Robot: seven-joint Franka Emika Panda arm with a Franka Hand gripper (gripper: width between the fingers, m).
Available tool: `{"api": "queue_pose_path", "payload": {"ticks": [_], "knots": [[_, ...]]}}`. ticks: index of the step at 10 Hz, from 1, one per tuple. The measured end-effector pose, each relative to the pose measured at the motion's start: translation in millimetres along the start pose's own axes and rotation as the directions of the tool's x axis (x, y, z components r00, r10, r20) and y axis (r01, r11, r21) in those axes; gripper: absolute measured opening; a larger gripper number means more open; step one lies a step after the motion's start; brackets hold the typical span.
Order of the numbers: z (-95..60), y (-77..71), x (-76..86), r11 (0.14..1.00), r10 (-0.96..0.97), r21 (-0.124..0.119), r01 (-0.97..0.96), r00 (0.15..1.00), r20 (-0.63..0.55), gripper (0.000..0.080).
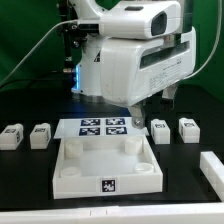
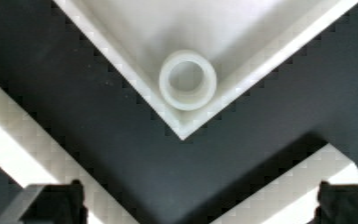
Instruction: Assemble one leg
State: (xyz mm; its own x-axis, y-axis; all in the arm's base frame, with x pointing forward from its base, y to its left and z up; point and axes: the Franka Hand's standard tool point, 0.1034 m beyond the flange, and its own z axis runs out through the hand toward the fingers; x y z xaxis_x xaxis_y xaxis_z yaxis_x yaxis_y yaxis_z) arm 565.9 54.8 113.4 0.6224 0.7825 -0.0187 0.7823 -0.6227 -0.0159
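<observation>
The jaws are spread apart, holding nothing. Below them lies the panel (image 2: pixel 247 35) corner with its round socket (image 2: pixel 186 80); one leg (image 1: pixel 160 129) stands near.

Black table (image 1: pixel 25 195) under me, green backdrop (image 1: pixel 25 40) behind. White square panel (image 1: pixel 105 160) lies flat mid-table with a raised rim, a round socket at each corner and a tag (image 1: pixel 107 185) on its near wall. In my wrist view, one panel corner and its socket (image 2: pixel 188 80) sit straight below. The marker board (image 1: pixel 103 127), with four tags, lies just behind the panel. A white bar (image 1: pixel 212 168) lies at the exterior view's right, apart from the panel.
</observation>
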Motion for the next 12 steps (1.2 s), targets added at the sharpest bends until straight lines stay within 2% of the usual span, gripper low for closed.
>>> {"api": "queue_pose_path", "payload": {"ticks": [4, 5, 6, 8, 10, 11, 12], "knots": [[1.0, -2.8, -1.7, 0.999, -0.033, 0.002, 0.033, 0.999, 0.002, 0.065], [3.5, -13.7, -7.1, 0.996, -0.084, 0.008, 0.083, 0.996, 0.007, 0.065], [5.4, -26.1, -12.4, 0.986, -0.167, -0.008, 0.167, 0.986, 0.004, 0.065], [14.3, -41.0, -33.9, 0.891, -0.452, -0.04, 0.452, 0.892, 0.008, 0.065], [15.6, -43.9, -52.7, 0.737, -0.673, -0.049, 0.674, 0.739, 0.029, 0.065], [15.4, -40.7, -60.3, 0.656, -0.753, -0.047, 0.754, 0.657, 0.035, 0.065], [15.9, -39.3, -61.8, 0.657, -0.752, -0.047, 0.752, 0.659, 0.035, 0.065]]}}
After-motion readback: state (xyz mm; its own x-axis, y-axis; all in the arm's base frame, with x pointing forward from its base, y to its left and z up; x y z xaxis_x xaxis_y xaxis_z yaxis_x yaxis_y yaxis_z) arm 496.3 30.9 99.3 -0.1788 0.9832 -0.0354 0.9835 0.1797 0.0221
